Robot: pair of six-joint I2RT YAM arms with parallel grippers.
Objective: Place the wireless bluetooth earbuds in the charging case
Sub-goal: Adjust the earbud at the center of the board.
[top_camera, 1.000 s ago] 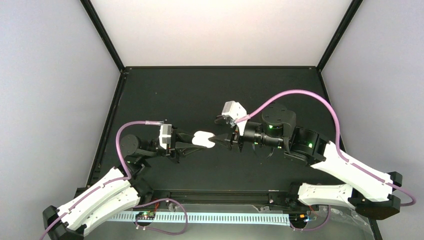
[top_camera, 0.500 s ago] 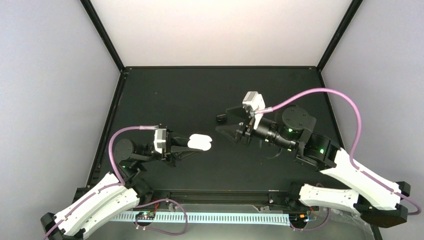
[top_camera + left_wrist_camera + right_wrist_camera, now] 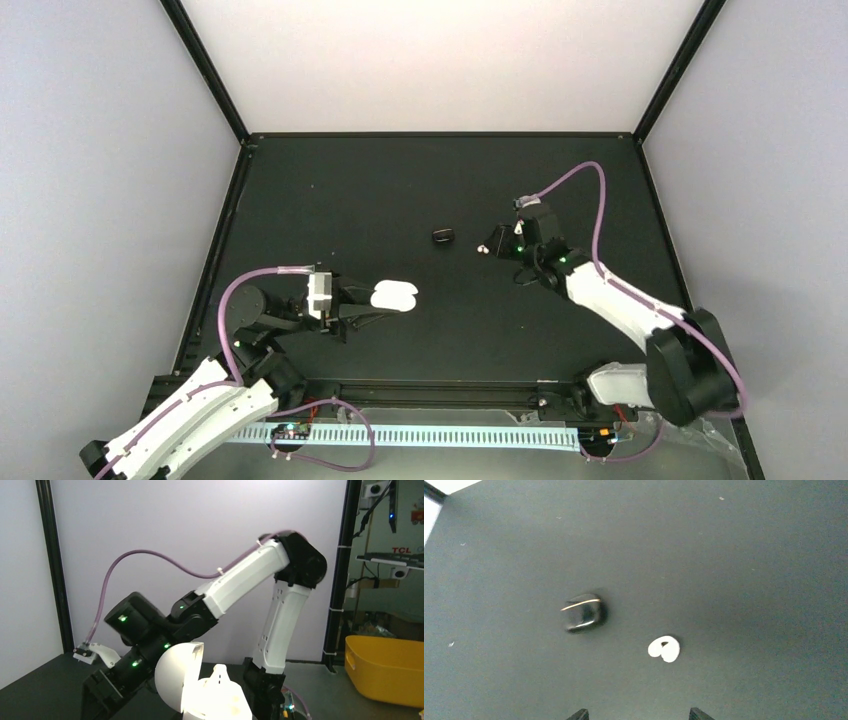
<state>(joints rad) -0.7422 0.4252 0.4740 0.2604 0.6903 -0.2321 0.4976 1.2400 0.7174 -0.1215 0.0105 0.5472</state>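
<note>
While the left hand (image 3: pixel 375 299) clamps the open white charging case (image 3: pixel 200 692), lid (image 3: pixel 177 672) hinged up, the right hand (image 3: pixel 637 714) hangs spread wide and empty above the white earbud (image 3: pixel 664 648) lying on the matte black desk (image 3: pixel 749 555). Centre both fingers (image 3: pixel 696 713) across the glossy, bean-shaped bud before closing, since it looks slippery. Keep clear of the black pebble-shaped item (image 3: pixel 583 613) nearby

A robotics lab: grey-walled test booth (image 3: pixel 100 150), black table (image 3: pixel 400 180), yellow bin (image 3: pixel 387 672) beyond.
</note>
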